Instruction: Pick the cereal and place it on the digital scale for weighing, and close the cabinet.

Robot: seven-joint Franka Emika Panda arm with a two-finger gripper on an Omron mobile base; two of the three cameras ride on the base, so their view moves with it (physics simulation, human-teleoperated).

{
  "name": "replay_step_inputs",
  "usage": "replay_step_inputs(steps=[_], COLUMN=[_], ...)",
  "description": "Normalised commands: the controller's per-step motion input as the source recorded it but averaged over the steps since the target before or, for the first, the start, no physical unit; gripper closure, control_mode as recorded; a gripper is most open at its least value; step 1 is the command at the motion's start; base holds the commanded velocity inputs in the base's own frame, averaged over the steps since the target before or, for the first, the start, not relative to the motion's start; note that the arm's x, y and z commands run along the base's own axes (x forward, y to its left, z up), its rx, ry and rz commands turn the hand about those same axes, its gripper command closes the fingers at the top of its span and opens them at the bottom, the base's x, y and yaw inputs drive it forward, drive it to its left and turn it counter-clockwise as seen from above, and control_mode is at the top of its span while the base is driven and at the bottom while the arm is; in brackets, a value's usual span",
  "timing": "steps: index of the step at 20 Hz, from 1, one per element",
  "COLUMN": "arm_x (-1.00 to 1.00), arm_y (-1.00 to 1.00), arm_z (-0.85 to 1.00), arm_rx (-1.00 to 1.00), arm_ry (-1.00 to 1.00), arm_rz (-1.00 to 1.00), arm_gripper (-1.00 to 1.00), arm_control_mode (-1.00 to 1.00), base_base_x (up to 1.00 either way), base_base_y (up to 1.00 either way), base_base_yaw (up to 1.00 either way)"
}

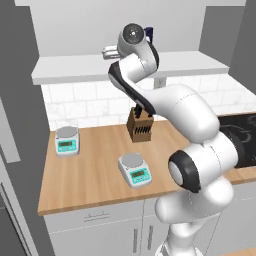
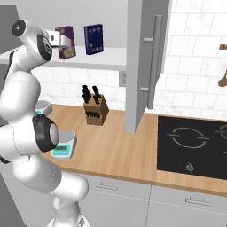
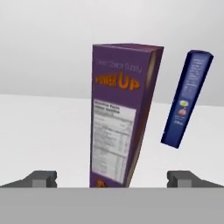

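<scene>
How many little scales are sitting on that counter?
2. One scale stands square near the back wall on the counter's left. The other scale sits askew nearer the front edge, just left of the robot's arm. The arm might hide more behind it.

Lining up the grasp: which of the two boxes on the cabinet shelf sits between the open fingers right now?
The purple cereal, upright and centred ahead of the open gripper. The dark blue box stands apart, off to one side and farther back.
</scene>
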Motion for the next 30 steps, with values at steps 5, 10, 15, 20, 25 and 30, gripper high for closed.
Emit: replay_step_inputs(steps=[5, 10, 15, 20, 25, 30], arm_x=[0.24, 0.18, 0.17, 0.06, 0.00, 0.00], arm_y=[0.00, 0.00, 0.00, 0.00, 0.00, 0.00], arm_z=[-0.01, 0.00, -0.04, -0.02, 0.00, 0.00], arm_rx=[0.00, 0.00, 0.00, 0.00, 0.00, 0.00], arm_ry=[0.00, 0.00, 0.00, 0.00, 0.00, 0.00], arm_rz=[0.00, 0.00, 0.00, 0.00, 0.00, 0.00], arm_gripper=[-1.00, -1.00, -1.00, -1.00, 1.00, 1.00], arm_control_mode=[-1.00, -1.00, -1.00, -1.00, -1.00, -1.00], base_base_x=[0.00, 0.00, 0.00, 0.00, 0.00, 0.00], base_base_y=[0.00, 0.00, 0.00, 0.00, 0.00, 0.00], base_base_yaw=[0.00, 0.00, 0.00, 0.00, 0.00, 0.00])
